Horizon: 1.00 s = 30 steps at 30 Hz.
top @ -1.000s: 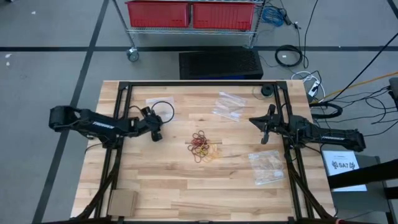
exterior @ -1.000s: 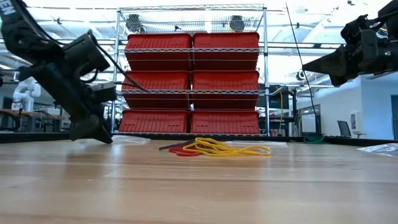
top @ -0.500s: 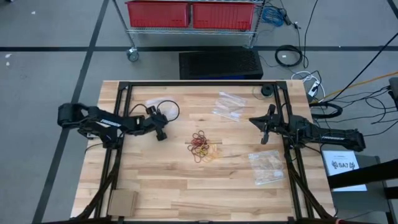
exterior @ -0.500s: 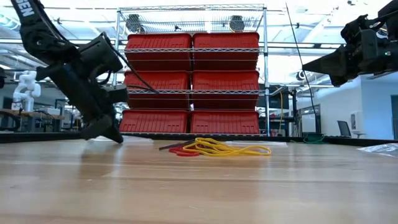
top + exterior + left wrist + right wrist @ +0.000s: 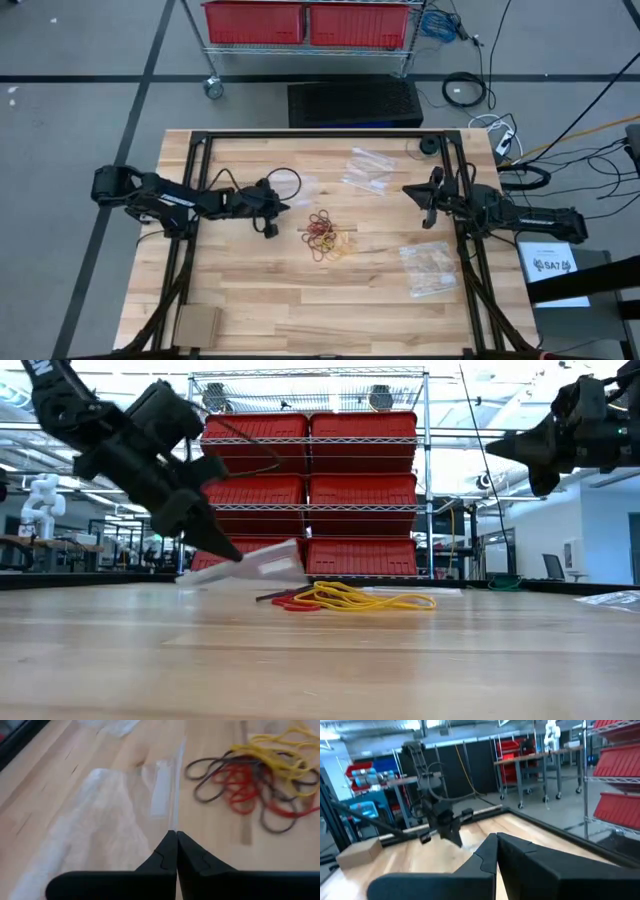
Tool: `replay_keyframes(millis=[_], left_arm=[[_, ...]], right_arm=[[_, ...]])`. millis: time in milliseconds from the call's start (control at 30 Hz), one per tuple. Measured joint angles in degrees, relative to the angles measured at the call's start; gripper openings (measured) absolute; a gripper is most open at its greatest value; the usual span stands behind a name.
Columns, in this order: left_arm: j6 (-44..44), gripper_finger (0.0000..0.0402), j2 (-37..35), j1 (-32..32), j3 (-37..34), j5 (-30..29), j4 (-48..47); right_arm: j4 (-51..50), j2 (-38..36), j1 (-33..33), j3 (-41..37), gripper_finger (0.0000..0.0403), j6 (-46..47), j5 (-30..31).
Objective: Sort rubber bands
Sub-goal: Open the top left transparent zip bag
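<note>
While both arms sit over the tabletop [image 5: 300, 300], status:
left tool [image 5: 270, 229]: fingers pressed together on the edge of a clear plastic bag [image 5: 100, 815]; the low view shows the bag [image 5: 262, 565] tilted, one end lifted off the wood.
left tool position: about 9 o'clock of the pile, near it, not touching.
rubber bands [image 5: 328, 234]: one loose tangle of red, yellow and dark loops at tabletop centre; also seen flat on the wood in the low view [image 5: 345, 598] and just past the bag in the left wrist view [image 5: 255, 780].
right tool [image 5: 427, 214]: fingers together, nothing in them, raised above the tabletop at about 3 o'clock of the pile, well apart from it.
other bags: one at 1 o'clock of the pile [image 5: 368, 168], one at 4 o'clock [image 5: 428, 268], both flat.
cardboard piece [image 5: 196, 325]: 7 o'clock corner of the tabletop.
</note>
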Motion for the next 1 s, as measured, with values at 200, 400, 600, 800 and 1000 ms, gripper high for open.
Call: replay_keyframes(millis=[200, 400, 600, 800, 1000], left_arm=[[5.12, 0.0001, -0.02, -2.52, 8.40, -0.46, -3.97], [9.07, 0.0000, 0.49, -2.47, 14.80, -0.67, -4.45], [10.30, 0.0000, 5.19, -2.22, 19.31, -0.70, -5.80], [11.35, 0.0000, 12.24, -2.22, 24.05, -0.62, -5.95], [11.61, 0.0000, 15.91, -2.22, 29.51, -0.23, -5.72]], right_arm=[[3.02, -0.02, 0.00, 0.00, 0.0000, -0.02, 0.08], [3.69, 2.00, 0.00, 0.00, 0.0000, 2.91, -0.12], [8.12, 9.75, 0.11, 0.70, 0.0027, 5.06, -0.13], [8.76, 23.16, 0.11, 6.51, 0.0113, 1.60, -0.29], [6.76, 39.92, 0.11, 16.55, 0.0180, -1.22, -0.28]])
